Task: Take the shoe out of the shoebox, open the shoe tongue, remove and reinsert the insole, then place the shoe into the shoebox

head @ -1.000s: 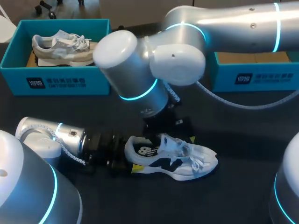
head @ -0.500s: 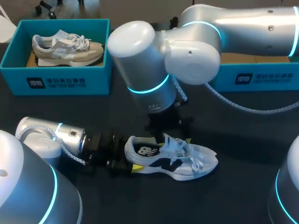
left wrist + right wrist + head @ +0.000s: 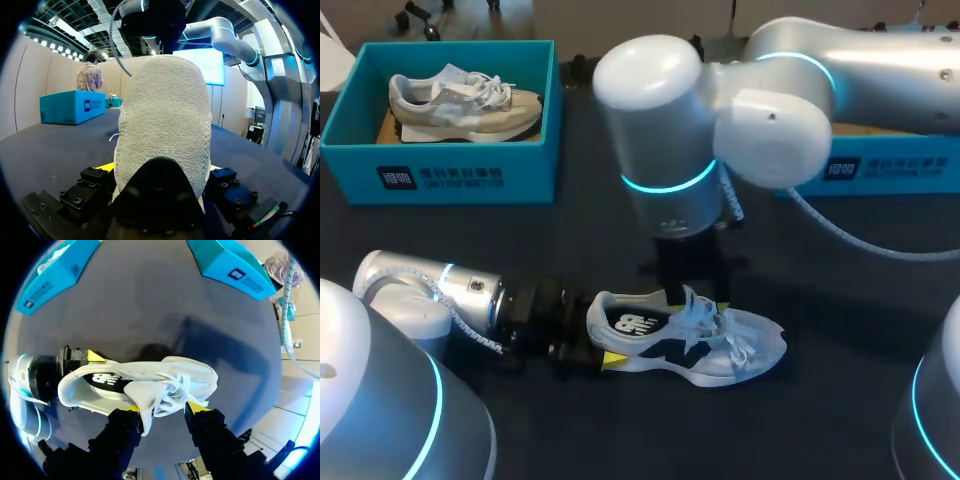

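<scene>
Currently dealing with the shoe point(image 3: 695, 345) out of the shoebox point(image 3: 890, 165), upright on its sole on the tabletop point(image 3: 820, 420) near the front, toe toward the right arm's side, heel toward the left, with the shoebox well apart at the far right. Clamping the heel from both sides with the left jaws, yellow tips point(image 3: 106, 167) just showing at either flank in the left wrist view. Straddling the tongue point(image 3: 150, 407) and laces point(image 3: 175, 390) with the right jaws, about half shut and still closing, seemingly not yet pinching either, though hard to be sure with the cloth bunched against one side. Judging the step as opening the tongue, with the dark insole point(image 3: 107, 380) not yet out. Main risks: closing on a lace loop instead of the tongue, thereby tightening the throat rather than opening it; tugging beyond the strength of the heel grip, dragging or tipping the shoe out of the left jaws; catching only the tongue's soft edge and losing it mid-pull. Also worth minding the closeness of the two sets of jaws along one short shoe, inviting a knock in case of any drift heelward. As for pose: left arm point(image 3: 430, 290) laid low and nearly level along the tabletop from the near left, wrist pointing along the shoe's length; right arm point(image 3: 660, 120) reaching in from the far right past the middle, last link upright, pointing straight down over the shoe's midsection.
</scene>
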Robot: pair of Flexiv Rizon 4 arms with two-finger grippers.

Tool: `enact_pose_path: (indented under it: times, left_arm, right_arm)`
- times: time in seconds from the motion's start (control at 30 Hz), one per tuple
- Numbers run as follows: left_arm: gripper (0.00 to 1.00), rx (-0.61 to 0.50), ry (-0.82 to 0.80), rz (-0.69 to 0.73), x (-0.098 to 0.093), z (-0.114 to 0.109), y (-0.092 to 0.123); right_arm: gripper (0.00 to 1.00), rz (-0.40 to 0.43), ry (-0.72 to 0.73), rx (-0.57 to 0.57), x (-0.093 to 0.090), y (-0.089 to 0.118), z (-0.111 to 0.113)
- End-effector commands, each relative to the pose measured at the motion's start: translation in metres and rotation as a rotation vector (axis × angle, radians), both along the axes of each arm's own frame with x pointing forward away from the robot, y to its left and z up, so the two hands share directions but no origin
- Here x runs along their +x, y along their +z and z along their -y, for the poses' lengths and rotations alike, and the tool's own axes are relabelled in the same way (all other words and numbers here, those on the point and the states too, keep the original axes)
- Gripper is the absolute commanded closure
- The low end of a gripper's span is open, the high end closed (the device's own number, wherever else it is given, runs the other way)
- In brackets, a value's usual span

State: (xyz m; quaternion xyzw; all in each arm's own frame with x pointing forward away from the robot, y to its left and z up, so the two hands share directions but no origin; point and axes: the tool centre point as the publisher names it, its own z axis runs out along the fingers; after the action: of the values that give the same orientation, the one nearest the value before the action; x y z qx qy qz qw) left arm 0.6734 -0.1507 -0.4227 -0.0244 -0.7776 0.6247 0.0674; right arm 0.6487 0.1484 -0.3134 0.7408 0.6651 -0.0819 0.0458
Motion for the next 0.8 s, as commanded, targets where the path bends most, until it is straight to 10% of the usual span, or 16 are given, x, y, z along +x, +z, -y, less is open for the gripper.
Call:
enact_pose_path:
  times: [0.03, 0.3, 0.43, 0.8]
  left_arm:
    - [1.0, 0.003, 0.0, -0.001, 0.0, -0.002, 0.0]
    - [1.0, 0.003, 0.0, -0.001, 0.0, -0.002, 0.0]
    - [1.0, 0.003, 0.0, -0.001, 0.0, -0.002, 0.0]
    - [1.0, 0.003, 0.0, -0.001, 0.0, -0.002, 0.0]
  right_arm:
    - [0.57, 0.071, -0.361, 0.061, -0.006, -0.004, 0.009]
    - [0.68, 0.064, -0.366, 0.122, -0.005, -0.008, 0.005]
    - [1.0, 0.082, -0.36, 0.145, -0.005, -0.009, 0.004]
    - [1.0, 0.083, -0.23, 0.227, -0.007, 0.002, 0.031]
